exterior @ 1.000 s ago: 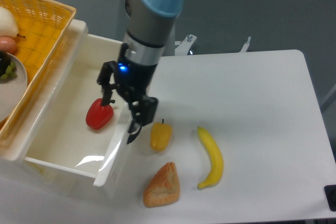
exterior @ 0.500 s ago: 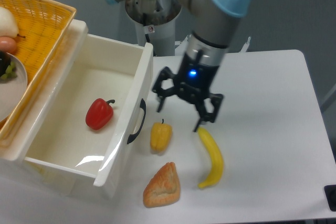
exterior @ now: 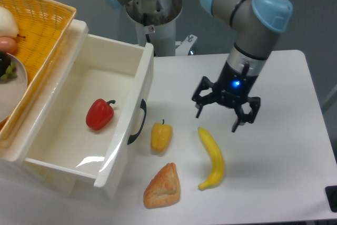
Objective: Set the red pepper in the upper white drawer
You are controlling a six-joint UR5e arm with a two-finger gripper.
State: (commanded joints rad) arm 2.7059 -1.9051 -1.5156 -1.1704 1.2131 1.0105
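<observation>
The red pepper lies on the floor of the upper white drawer, which stands pulled out at the left with its black handle facing the table. My gripper hangs open high above the white table, well to the right of the drawer. Nothing sits between its fingers.
A yellow pepper stands just right of the drawer front. A banana and a piece of bread lie near the table's front. A yellow wicker basket with food sits at the upper left, over the drawer unit.
The gripper was over the drawer beside the red pepper, then swung right across the table past the yellow pepper. The red pepper stays lying in the drawer.
</observation>
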